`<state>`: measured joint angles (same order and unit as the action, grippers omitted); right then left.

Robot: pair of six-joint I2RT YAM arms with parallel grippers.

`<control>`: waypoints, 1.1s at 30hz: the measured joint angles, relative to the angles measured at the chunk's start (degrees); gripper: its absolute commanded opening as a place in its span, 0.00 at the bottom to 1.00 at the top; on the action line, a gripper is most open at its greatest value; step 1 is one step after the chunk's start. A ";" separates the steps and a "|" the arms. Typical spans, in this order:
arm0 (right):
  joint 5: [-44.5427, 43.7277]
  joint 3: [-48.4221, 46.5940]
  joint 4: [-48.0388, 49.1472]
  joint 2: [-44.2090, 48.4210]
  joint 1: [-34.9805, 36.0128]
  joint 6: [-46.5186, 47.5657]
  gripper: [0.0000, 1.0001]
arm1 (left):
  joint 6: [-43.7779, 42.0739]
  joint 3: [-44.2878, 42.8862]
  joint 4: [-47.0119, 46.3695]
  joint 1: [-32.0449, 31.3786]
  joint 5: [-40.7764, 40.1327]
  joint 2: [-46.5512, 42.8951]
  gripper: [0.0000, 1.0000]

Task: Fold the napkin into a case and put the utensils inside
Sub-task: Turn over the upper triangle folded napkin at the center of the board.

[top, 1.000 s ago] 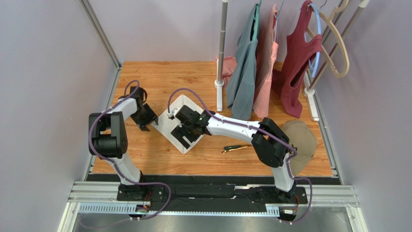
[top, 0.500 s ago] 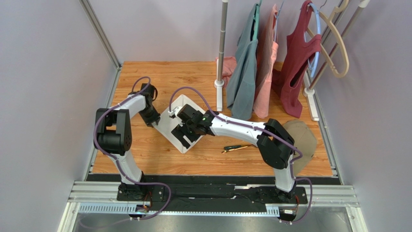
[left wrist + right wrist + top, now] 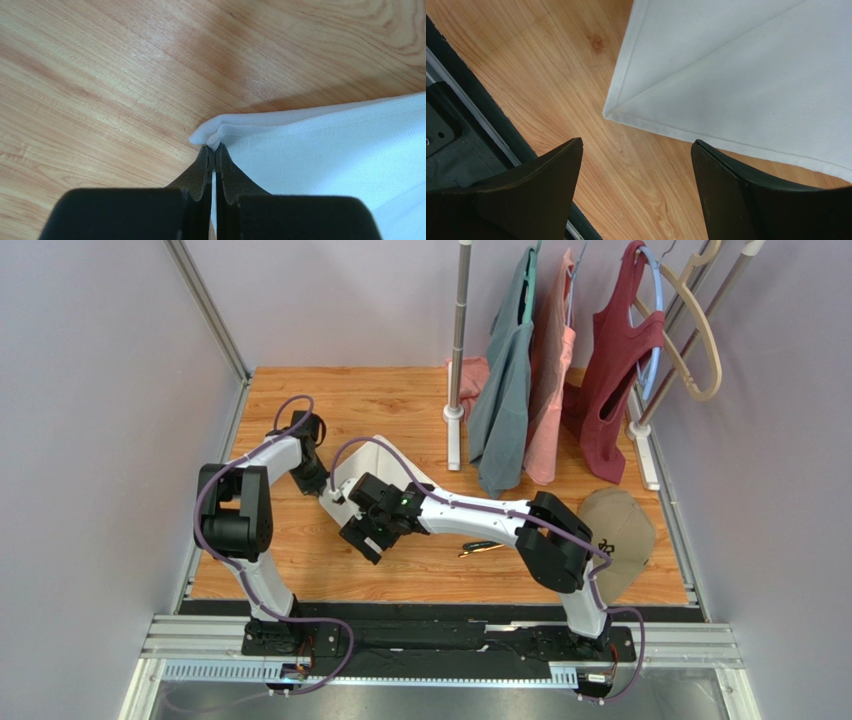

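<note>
At napkin point(image 3: 325, 145) corner: left gripper point(image 3: 214, 152) pinched shut on the hem.
Thin, limp cloth, likely light and slippery; grip at corners; right gripper point(image 3: 636, 142) gapes wide, holding nothing.

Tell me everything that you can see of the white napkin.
The napkin is white woven cloth with a stitched hem, lying on the wooden table. A diagonal fold line runs from one corner. The left gripper is shut on its left corner, bunching the edge there. The right gripper hovers open above the creased corner; the right arm hides the middle from above.
</note>
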<state>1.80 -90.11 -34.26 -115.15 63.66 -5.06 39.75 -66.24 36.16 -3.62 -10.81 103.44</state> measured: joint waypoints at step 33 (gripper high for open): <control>-4.35 -7.80 -2.86 -10.99 2.49 1.88 0.24 | -2.19 1.25 -0.17 1.84 5.38 -1.64 0.00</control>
<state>-2.55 -97.91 -37.12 -126.15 66.15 -3.18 37.56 -64.99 35.99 -1.78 -5.43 101.80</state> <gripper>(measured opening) 0.320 0.011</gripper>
